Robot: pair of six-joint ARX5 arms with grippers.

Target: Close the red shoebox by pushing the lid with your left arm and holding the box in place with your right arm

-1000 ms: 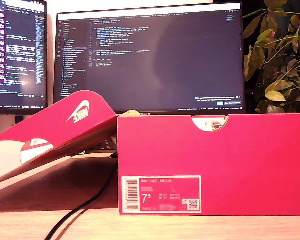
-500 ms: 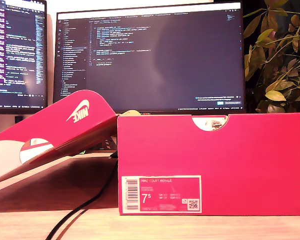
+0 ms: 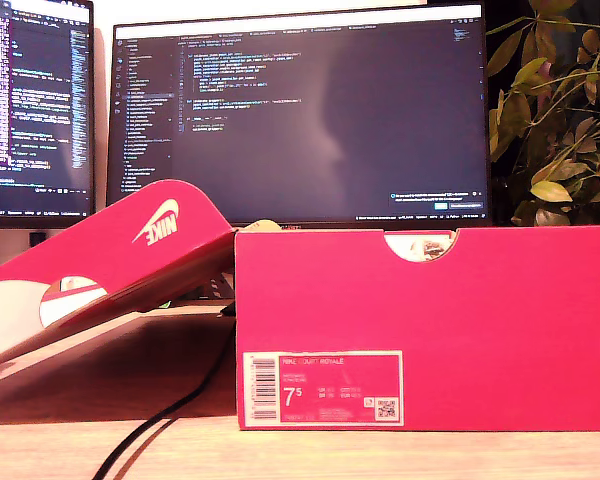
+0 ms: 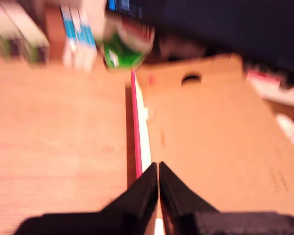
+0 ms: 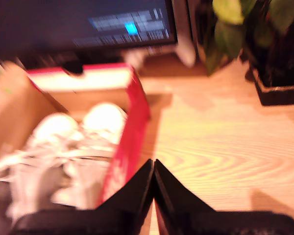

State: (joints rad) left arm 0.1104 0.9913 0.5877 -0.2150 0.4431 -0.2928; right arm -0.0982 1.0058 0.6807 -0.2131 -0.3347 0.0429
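Box (image 3: 425, 330) and open lid (image 3: 110, 265) unmoved since earlier; both claws (image 4: 158, 169) (image 5: 153, 166) pressed together.

You have bare table (image 4: 54, 142) beside the open lid (image 3: 110, 260), up to its raised pink edge; small cartons (image 4: 19, 34) and a green packet (image 4: 125, 49) crowd the far end of that strip. White sneakers (image 5: 63, 142) fill the red shoebox (image 3: 425, 330), leaving no room inside. Outside its red side wall the table lies clear as far as the potted plant (image 5: 264, 49). The monitor (image 3: 300, 110) closes off the back. A black cable (image 3: 170, 410) crosses the table under the lid.
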